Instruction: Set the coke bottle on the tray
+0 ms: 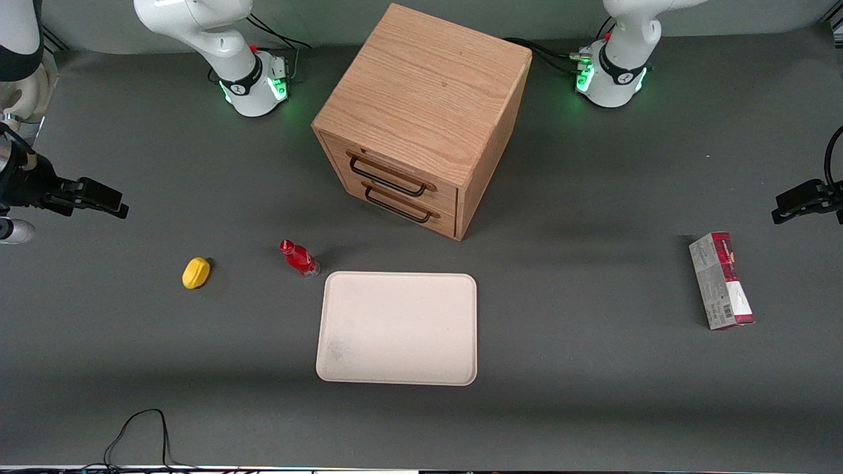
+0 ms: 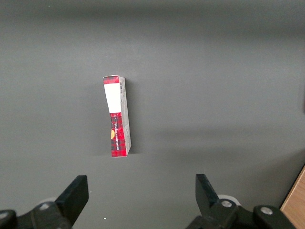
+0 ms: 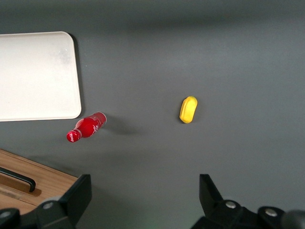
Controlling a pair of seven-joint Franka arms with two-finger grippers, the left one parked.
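Note:
The coke bottle (image 1: 299,258) is a tiny red bottle with a red cap and clear base. It lies on the grey table just off a corner of the tray (image 1: 397,327), between the tray and the cabinet's front. It also shows in the right wrist view (image 3: 86,127), beside the tray's rim (image 3: 71,71). The tray is flat, pale beige and bare. My right gripper (image 1: 99,197) hangs high at the working arm's end of the table, well apart from the bottle. In the wrist view the gripper (image 3: 143,195) is open and holds nothing.
A wooden two-drawer cabinet (image 1: 421,118) stands farther from the front camera than the tray. A yellow lemon-like lump (image 1: 196,272) lies beside the bottle, toward the working arm's end; it shows in the wrist view too (image 3: 188,109). A red-and-grey carton (image 1: 721,280) lies toward the parked arm's end.

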